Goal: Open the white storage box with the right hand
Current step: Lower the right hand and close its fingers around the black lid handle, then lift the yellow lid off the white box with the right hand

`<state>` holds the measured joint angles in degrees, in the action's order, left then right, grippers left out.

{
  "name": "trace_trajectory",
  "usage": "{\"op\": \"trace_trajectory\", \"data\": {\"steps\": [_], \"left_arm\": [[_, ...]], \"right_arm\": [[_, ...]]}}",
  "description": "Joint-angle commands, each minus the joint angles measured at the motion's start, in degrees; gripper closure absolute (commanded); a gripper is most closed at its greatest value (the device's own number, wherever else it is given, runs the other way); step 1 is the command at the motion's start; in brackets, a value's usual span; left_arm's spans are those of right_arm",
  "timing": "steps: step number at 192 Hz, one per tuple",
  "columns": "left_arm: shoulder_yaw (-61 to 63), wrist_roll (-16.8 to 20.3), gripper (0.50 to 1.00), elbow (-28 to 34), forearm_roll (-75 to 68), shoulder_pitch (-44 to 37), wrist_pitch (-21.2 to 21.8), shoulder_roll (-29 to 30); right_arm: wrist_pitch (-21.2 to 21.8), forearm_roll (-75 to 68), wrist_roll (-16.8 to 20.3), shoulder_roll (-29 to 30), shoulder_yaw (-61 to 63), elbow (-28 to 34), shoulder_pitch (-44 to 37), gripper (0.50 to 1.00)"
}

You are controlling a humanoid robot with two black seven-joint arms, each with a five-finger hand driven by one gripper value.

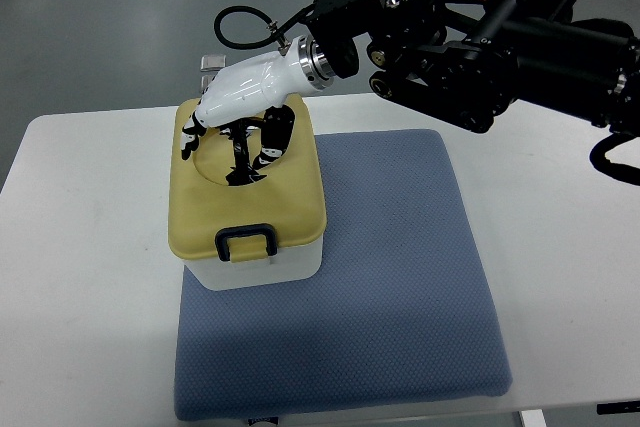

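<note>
Fingers (250,152) of right hand (243,112): curled down onto yellow lid (290,202), nothing gripped | box (265,269): shut, latch (246,242) down | advice: latch should be released before lid is lifted.

The right hand (235,122) crowds the lid (247,192) of the box — blue mat (400,277) alongside lies bare.

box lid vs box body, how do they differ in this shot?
Colour: the lid is pale yellow, while the box body is white.
Visible area: the lid fills most of the box's outline from this steep view; the body shows only as a band along the near and right sides.
Contact: the right hand hangs over the lid with fingers curled down at it; nothing is at the body.
Fittings: the lid edge carries a black latch; the body looks plain.
Shared: rounded corners, same footprint.
</note>
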<state>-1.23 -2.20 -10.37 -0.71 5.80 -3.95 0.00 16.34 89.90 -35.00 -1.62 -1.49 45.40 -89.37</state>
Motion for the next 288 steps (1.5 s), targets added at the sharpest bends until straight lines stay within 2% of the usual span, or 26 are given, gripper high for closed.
{"op": "trace_trajectory", "data": {"steps": [1, 76, 157, 241, 274, 288], "left_arm": [[0.0, 0.0, 0.5, 0.0, 0.0, 0.0, 0.0, 0.0], [0.0, 0.0, 0.5, 0.0, 0.01, 0.0, 0.0, 0.0], [0.0, 0.0, 0.5, 0.52, 0.01, 0.0, 0.0, 0.0], [0.0, 0.0, 0.5, 1.14, -0.08, 0.0, 0.0, 0.0], [0.0, -0.09, 0.5, 1.14, 0.01, 0.0, 0.0, 0.0], [0.0, 0.0, 0.5, 1.14, 0.01, 0.0, 0.0, 0.0]], "right_arm": [[-0.17, 0.1, 0.0, 0.13, 0.0, 0.04, -0.45, 0.695], [-0.17, 0.19, 0.0, 0.3, -0.79, -0.14, -1.59, 0.74], [-0.26, 0.1, 0.0, 0.22, -0.79, -0.14, -1.86, 0.844], [-0.26, 0.19, 0.0, -0.31, -1.41, -0.14, -1.77, 0.887], [-0.35, 0.19, 0.0, -0.4, -1.67, -0.14, -1.68, 0.997], [-0.35, 0.19, 0.0, -0.49, -1.67, -0.23, -1.68, 1.0]]}}
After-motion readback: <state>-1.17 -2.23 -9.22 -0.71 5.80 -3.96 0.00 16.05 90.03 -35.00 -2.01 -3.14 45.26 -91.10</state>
